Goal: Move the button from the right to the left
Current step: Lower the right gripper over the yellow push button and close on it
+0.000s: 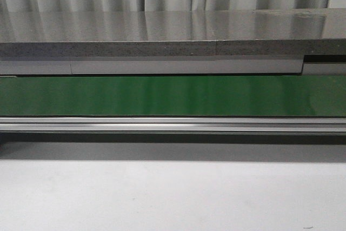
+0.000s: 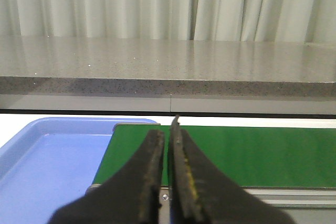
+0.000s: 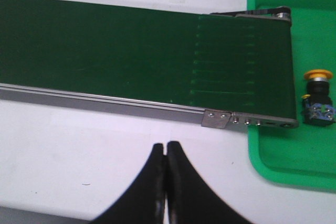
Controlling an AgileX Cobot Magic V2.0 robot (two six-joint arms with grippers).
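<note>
My left pincer [image 2: 168, 145] together over green belt [image 2: 252, 156], blue tray [image 2: 47, 166] beside; my right pincer [image 3: 166, 153] together above white surface [image 3: 79, 150]; button [image 3: 318, 98] on its side in green tray [image 3: 273, 156], just past belt end.

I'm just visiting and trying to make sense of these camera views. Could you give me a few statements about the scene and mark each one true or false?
1. The button lies in a green tray. True.
2. The right gripper holds the button. False: it is shut on nothing, over the white table, apart from the button.
3. The belt carries the button. False: nothing lies on it.
4. A blue tray sits at the belt's end in the left wrist view. True.
5. The left gripper is wide open. False: its jaws are closed.
</note>
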